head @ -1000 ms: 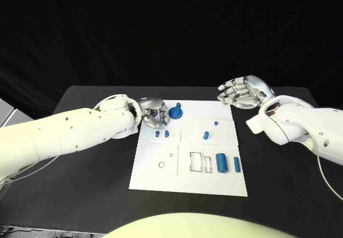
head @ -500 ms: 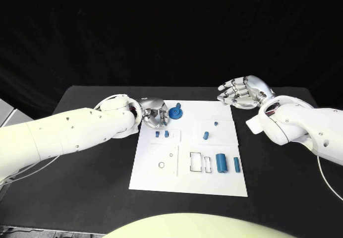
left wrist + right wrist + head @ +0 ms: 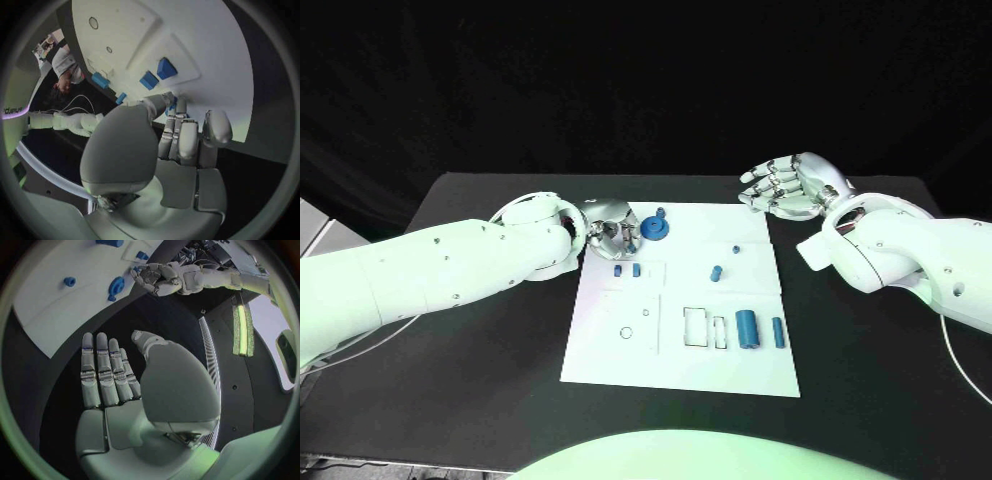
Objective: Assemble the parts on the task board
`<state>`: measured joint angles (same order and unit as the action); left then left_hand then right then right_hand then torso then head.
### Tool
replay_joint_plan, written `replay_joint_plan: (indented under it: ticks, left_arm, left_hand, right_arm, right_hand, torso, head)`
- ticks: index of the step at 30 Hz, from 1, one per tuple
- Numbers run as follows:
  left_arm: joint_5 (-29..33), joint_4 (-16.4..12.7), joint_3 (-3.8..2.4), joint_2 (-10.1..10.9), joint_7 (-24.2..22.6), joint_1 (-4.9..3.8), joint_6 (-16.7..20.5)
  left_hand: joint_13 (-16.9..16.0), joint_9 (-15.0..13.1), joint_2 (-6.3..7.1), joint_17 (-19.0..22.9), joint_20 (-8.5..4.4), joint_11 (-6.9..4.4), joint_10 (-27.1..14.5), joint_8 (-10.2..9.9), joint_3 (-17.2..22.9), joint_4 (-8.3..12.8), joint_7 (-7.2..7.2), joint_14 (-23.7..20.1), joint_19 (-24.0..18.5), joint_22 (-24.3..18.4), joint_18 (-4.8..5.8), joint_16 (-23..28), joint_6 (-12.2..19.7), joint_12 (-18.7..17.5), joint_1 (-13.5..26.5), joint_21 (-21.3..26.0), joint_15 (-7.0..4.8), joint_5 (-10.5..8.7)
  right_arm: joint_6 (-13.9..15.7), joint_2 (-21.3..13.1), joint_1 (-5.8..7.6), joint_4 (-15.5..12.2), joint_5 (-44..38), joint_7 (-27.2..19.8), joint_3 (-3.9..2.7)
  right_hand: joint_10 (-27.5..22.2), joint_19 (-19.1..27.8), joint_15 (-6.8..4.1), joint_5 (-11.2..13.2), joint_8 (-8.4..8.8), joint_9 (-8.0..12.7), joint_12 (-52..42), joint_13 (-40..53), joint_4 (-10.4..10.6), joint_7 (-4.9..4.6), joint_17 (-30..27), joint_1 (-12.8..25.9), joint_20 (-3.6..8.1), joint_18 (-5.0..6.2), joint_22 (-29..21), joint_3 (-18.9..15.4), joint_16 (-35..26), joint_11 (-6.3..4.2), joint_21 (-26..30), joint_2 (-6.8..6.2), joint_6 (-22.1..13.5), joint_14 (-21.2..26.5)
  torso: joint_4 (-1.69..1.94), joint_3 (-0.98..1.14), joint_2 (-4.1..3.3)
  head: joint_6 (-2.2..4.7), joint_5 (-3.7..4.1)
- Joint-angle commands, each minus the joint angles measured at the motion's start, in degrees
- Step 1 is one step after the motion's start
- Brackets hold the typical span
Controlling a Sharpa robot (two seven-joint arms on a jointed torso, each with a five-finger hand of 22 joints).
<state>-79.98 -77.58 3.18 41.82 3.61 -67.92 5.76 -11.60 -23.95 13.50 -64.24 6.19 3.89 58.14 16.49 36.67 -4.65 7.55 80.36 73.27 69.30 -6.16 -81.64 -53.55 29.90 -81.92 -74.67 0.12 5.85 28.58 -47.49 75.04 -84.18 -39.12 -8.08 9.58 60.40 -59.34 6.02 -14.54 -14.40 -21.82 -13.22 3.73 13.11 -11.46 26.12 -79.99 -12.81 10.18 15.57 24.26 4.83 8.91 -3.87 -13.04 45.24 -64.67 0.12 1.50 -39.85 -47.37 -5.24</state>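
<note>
In the head view, the left hand [image 3: 607,229] is sitting at the far left corner of the task board [image 3: 678,372], its fingers curled toward a blue gear-like part [image 3: 655,229] lying just beside its fingertips on the board; whether the fingers are actually gripping that part cannot be told. Two small blue pegs [image 3: 627,269] are standing just nearer the robot than this hand, a small blue part [image 3: 715,271] is lying further toward the board's middle, and two larger blue cylinders [image 3: 759,328] are resting well apart from it, toward the board's near right side. The right hand [image 3: 793,185] is hovering off the board's far right corner above the black table [image 3: 473,330], fingers spread and grasping nothing. In the left wrist view, the left hand [image 3: 169,150] is showing fingers bent together over the board's edge, with two blue blocks [image 3: 157,74] sitting just beyond the fingertips. In the right wrist view, the right hand [image 3: 125,385] is lying flat and released, fingers straight and apart, while the gear-like part [image 3: 115,287] is resting on the board well beyond it, next to the left hand [image 3: 156,277].
</note>
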Motion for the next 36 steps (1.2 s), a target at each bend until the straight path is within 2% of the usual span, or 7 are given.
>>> replay_joint_plan:
  ticks: [1, 9, 14, 27, 32, 34, 36]
  left_arm:
    - [0.45, -0.25, -0.01, 0.08, -0.31, 0.07, 0.23]
    - [0.59, -0.41, -0.02, 0.38, -0.29, 0.19, 0.76]
    - [0.81, -0.45, -0.02, 0.53, -0.26, 0.21, 0.69]
    - [0.99, -0.09, -0.02, 1.29, 0.19, 0.22, 0.13]
    - [1.50, 0.14, -0.05, 2.32, 0.20, 0.22, 0.21]
    - [1.99, 0.32, -0.08, 2.64, 0.00, 0.22, 0.46]
    - [3.35, 0.59, -0.26, 3.07, -0.54, 0.21, 0.98]
  left_hand:
    - [-0.16, 0.09, -0.13, -0.01, 0.13, -0.01, -0.19, -0.44, -0.20, 0.09, -0.02, -0.01, -0.16, 0.07, 0.63, -0.05, 0.67, -0.14, 0.60, 0.27, -0.03, -0.25]
    - [-0.58, 0.17, 0.16, -0.04, 0.12, -0.11, 0.02, -1.15, -0.34, 0.11, -0.10, 0.04, -0.06, 0.15, 0.63, -0.09, 1.55, 0.09, 0.93, 0.24, -0.09, -0.20]
    - [-1.22, 0.44, 0.45, -0.01, 0.05, -0.19, 0.01, -2.66, -0.25, 0.19, -0.44, 0.07, 0.04, 0.19, 0.64, -0.10, 3.65, 0.17, 1.22, 0.25, -0.16, -0.17]
    - [-1.71, 0.66, 0.68, -0.23, -0.02, -0.34, 0.22, -3.58, -0.28, 0.25, -0.64, 0.19, 0.22, 0.36, 0.69, -0.18, 4.96, 0.38, 1.35, 0.15, -0.27, -0.17]
    - [-1.79, 0.67, 0.64, -0.21, -0.04, -0.39, 0.28, -3.67, -0.23, 0.31, -0.68, 0.19, 0.23, 0.36, 0.69, -0.18, 5.07, 0.43, 1.27, 0.15, -0.30, -0.15]
    - [-1.88, 0.70, 0.64, -0.29, -0.07, -0.43, 0.32, -3.79, -0.17, 0.40, -0.69, 0.23, 0.33, 0.47, 0.71, -0.21, 5.23, 0.47, 1.15, 0.07, -0.34, -0.13]
    - [-1.98, 0.69, 0.55, -0.24, -0.11, -0.50, 0.42, -3.82, -0.06, 0.53, -0.63, 0.23, 0.28, 0.40, 0.69, -0.19, 5.22, 0.55, 0.97, 0.12, -0.39, -0.09]
  right_arm:
    - [-0.98, 0.10, -0.05, 0.05, -0.42, -0.53, -0.01]
    - [-1.02, 0.14, -0.10, 0.13, -0.42, -0.51, -0.01]
    - [-1.05, 0.12, -0.12, 0.15, -0.42, -0.47, -0.01]
    - [-1.31, 0.08, -0.17, 0.35, -0.68, -0.11, -0.01]
    - [-2.71, -0.08, -0.17, 0.54, -2.32, 0.62, -0.01]
    - [-3.31, -0.11, -0.17, 0.69, -3.77, 0.95, -0.01]
    - [-4.04, -0.16, -0.17, 0.86, -6.60, 1.53, -0.01]
  right_hand:
    - [-0.05, 0.26, 0.49, -0.32, 0.27, 0.06, 0.21, -0.08, -0.44, -1.89, -0.05, 0.52, 0.02, 0.32, -0.06, -0.02, -0.21, 0.51, 0.13, -0.09, 0.28, -0.06]
    - [-0.06, 0.23, 0.50, -0.30, 0.31, 0.09, 0.27, -0.08, -0.50, -1.90, -0.17, 0.55, 0.00, 0.32, -0.33, -0.06, -0.26, 0.53, 0.12, -0.09, 0.30, -0.08]
    - [-0.06, 0.23, 0.50, -0.30, 0.31, 0.09, 0.27, -0.08, -0.50, -1.90, -0.17, 0.55, 0.00, 0.32, -0.33, -0.06, -0.26, 0.53, 0.12, -0.09, 0.30, -0.08]
    - [-0.20, 0.27, 0.55, -0.26, 0.38, 0.13, 0.38, -0.11, -0.60, -1.87, -0.29, 0.52, -0.02, 0.31, -0.55, -0.10, -0.36, 0.55, 0.15, -0.14, 0.25, 0.02]
    - [-1.48, 0.05, 0.52, 0.01, 0.23, 0.09, 1.15, -0.17, -1.14, -1.63, -0.57, 0.17, -0.01, 0.35, -1.15, -0.03, -0.36, 0.59, 0.03, 0.01, 0.73, -0.20]
    - [-1.71, -0.89, 0.19, 0.12, 0.05, 0.06, 1.32, -0.11, -1.69, -1.37, -0.54, -0.30, 0.28, 0.42, -1.36, 0.18, 0.13, 0.39, -0.37, 0.24, 1.30, -1.29]
    - [-0.81, -4.64, -1.17, 0.44, -0.10, 0.14, 1.20, -0.08, -3.51, -0.67, 0.15, -1.95, 1.89, 0.40, -0.94, 1.07, 2.11, -0.45, -2.35, 0.73, 2.67, -5.29]
  torso:
    - [-0.03, -0.01, 0.00]
    - [-0.03, 0.01, 0.00]
    - [-0.07, 0.02, -0.04]
    - [-0.10, 0.05, 0.00]
    - [-0.12, 0.06, -0.01]
    - [-0.11, 0.06, 0.01]
    - [-0.06, 0.03, 0.03]
  head:
    - [0.04, -0.08]
    - [0.05, -0.11]
    - [0.02, -0.08]
    - [0.04, -0.05]
    - [0.17, 0.16]
    - [0.20, 0.22]
    - [0.26, 0.32]
